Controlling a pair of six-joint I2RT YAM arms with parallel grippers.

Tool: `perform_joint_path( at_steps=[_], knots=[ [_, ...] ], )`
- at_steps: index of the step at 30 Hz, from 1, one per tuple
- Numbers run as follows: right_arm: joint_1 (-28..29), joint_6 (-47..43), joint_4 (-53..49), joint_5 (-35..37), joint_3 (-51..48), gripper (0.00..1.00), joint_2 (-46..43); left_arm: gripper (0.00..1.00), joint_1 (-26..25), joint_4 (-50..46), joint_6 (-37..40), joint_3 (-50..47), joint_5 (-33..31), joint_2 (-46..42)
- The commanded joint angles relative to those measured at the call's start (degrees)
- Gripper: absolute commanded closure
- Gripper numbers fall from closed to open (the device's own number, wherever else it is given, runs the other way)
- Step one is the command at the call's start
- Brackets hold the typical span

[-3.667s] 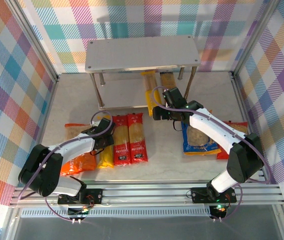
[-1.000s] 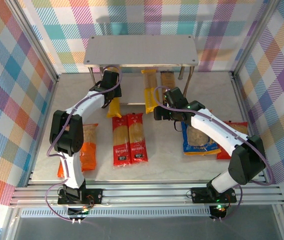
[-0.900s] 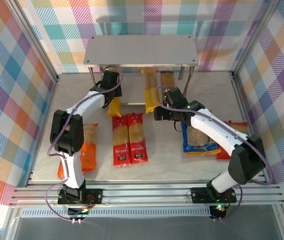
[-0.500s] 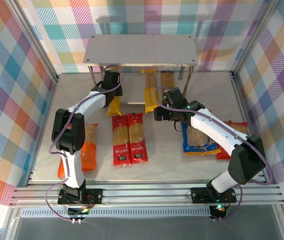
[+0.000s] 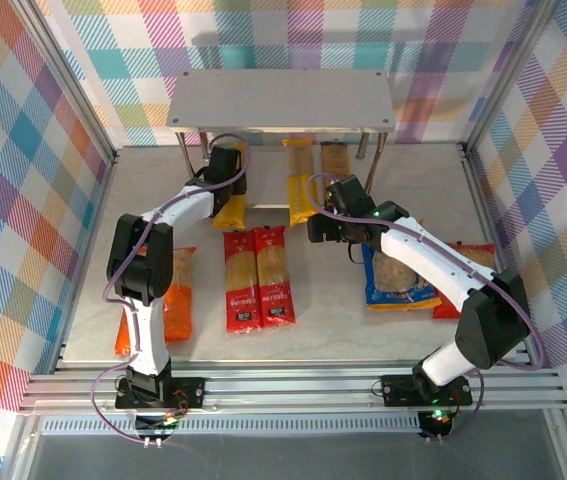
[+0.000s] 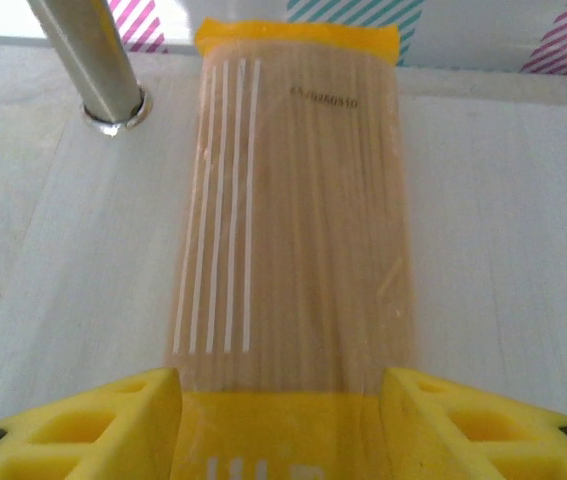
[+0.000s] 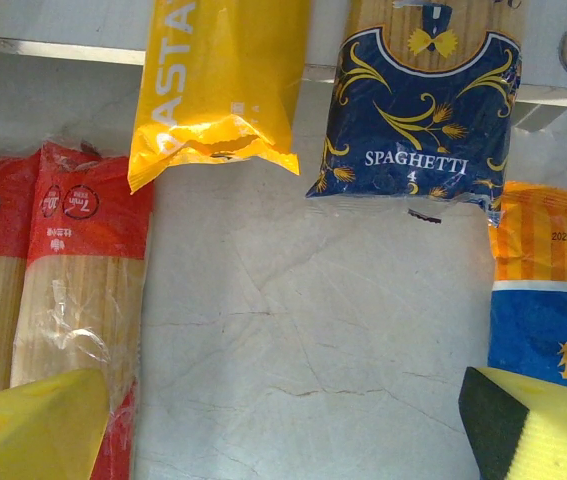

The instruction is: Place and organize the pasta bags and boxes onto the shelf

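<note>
Pale stone-look tabletop (image 5: pixel 343 320), plaid walls (image 5: pixel 23 150) all round. So the yellow spaghetti pack (image 6: pixel 293 200) lies lengthwise on the lower board of the shelf (image 5: pixel 283 100), far end past a metal leg (image 6: pixel 93 60), near end poking out toward me. Got my left claw (image 6: pixel 278 385) about half open across that near end, fingers (image 6: pixel 73 425) loosening at both long edges. My guess: light, stiff lengthwise, but brittle strands and slick film, so hold it across the width, squeeze gently, slide instead of lifting. Meanwhile my right claw (image 7: pixel 283 390) hangs spread wide with nothing in it, over bare table just in front of the other yellow pack (image 7: pixel 218 80) and the dark blue pack (image 7: pixel 418 110). The red packs (image 5: pixel 258 278) lie nearer my bases.
</note>
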Motion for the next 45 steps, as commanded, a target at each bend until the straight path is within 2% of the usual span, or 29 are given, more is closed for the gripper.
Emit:
perform_joint_path(
  at_steps=[1, 10, 12, 16, 17, 20, 27, 45],
  knots=[
    [-0.06, 0.2, -0.74, 0.48, 0.98, 0.09, -0.04, 0.44, -0.81, 0.77, 0.88, -3.11, -0.77, -6.42],
    [-0.03, 0.85, -0.4, -0.71, 0.84, 0.09, -0.08, 0.5, -5.01, -5.21, 0.31, -11.86, -3.56, -17.85],
    [-0.07, 1.0, -0.29, -0.84, 0.57, 0.09, -0.41, 0.61, -5.72, -7.88, -0.45, -12.83, -3.85, -19.54],
    [-0.02, 1.08, -0.03, -0.76, -0.19, 0.09, -1.3, 0.98, -6.17, -13.42, -2.64, -15.43, -3.97, -22.25],
    [-0.08, 1.06, -0.03, -0.76, -0.33, 0.09, -1.52, 1.0, -6.18, -15.13, -3.16, -15.8, -3.67, -22.59],
    [-0.02, 1.19, -0.02, -0.67, -0.66, 0.09, -2.05, 1.0, -6.27, -18.57, -4.68, -17.21, -1.02, -23.55],
    [-0.02, 1.73, 0.31, -0.91, -1.21, 0.09, -2.87, 1.0, -6.89, -19.01, -7.98, -21.89, 3.8, -25.8],
    [-0.1, 1.65, -0.27, 1.18, -2.63, 0.09, -5.22, 1.0, -4.41, -16.65, -6.1, -18.13, 1.05, -16.13]
  ],
)
